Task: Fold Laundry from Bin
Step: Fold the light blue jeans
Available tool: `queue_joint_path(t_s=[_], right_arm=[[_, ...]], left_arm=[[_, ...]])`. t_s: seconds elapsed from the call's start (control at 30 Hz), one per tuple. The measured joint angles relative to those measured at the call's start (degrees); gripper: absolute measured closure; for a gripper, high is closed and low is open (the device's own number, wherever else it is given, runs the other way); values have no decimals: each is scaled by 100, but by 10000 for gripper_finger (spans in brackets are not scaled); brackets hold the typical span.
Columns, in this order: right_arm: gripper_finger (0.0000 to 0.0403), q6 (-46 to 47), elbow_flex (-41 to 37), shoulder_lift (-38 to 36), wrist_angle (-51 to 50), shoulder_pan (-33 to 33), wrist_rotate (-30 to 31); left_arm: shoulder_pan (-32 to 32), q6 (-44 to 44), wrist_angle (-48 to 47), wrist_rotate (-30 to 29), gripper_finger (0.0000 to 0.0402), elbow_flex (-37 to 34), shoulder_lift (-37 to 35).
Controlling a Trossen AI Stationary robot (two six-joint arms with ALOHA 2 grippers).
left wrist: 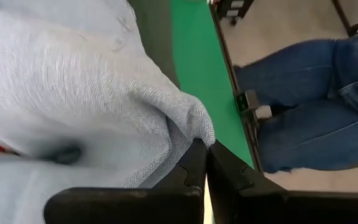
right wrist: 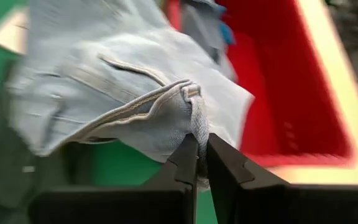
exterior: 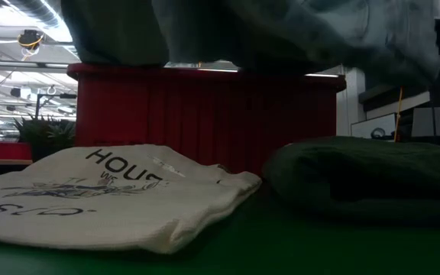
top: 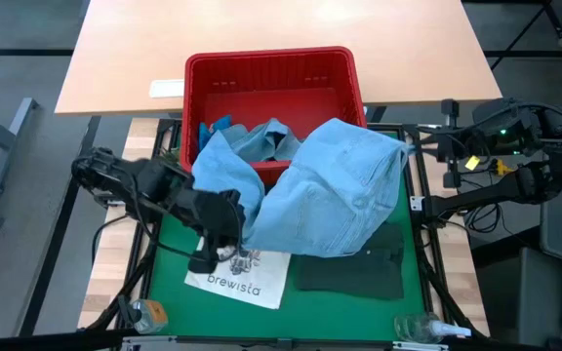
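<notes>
A light blue denim shirt (top: 325, 190) hangs spread between my two grippers above the green mat (top: 169, 258), part of it trailing into the red bin (top: 271, 68). My left gripper (top: 238, 228) is shut on its near left part, over the white tote bag (top: 237, 281). My right gripper (top: 410, 148) is shut on its far right corner beside the bin. A bright blue garment (top: 218, 127) lies in the bin. A folded dark green garment (top: 354, 265) lies flat on the mat under the shirt. My left gripper pinches a bunched fold of the denim (left wrist: 194, 121) between its two shut fingers, slanting down from the table's left. The cloth rises away from the fingers, lifted clear of the mat. My right gripper pinches a seamed edge of the shirt (right wrist: 193, 109) between its two shut fingers, slanting down from the table's right. The denim hangs away from the fingers toward the bin and mat, clear of the table.
In the low view the shirt (exterior: 281, 30) hangs above the bin (exterior: 205, 114), the tote (exterior: 113, 191) and the green garment (exterior: 365, 176). A wooden table (top: 261, 24) stands behind the bin. A clear bottle (top: 427, 330) lies at the near edge. A person's jeans-clad legs (left wrist: 309, 106) stand beside the table.
</notes>
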Motion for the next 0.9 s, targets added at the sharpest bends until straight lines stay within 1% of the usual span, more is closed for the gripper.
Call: queue_joint_path(t_s=[0.03, 0.1, 0.3, 0.43, 0.57, 0.77, 0.9], right_arm=[[377, 2, -2, 0, 0, 0, -178], [377, 1, 0, 0, 0, 0, -335], [377, 2, -2, -96, 2, 0, -346], [377, 2, -2, -159, 3, 0, -350], [377, 31, -95, -191, 11, 0, -459], [377, 40, -648, -296, 15, 0, -515], [377, 233, -1188, -328, 15, 0, -582]], left_arm=[[-37, -153, 62, 1, 401, -136, 0], [-106, -470, 201, -1, 401, -370, 0], [-457, -1270, 726, 28, 401, -822, 0], [-747, -1567, 1190, 26, 401, -1027, 0], [-1030, -1826, 1277, -83, 401, -1201, 0], [-1367, -2339, 1360, -342, 402, -1594, 0], [-1501, -2381, 1986, -414, 402, -2133, 0]])
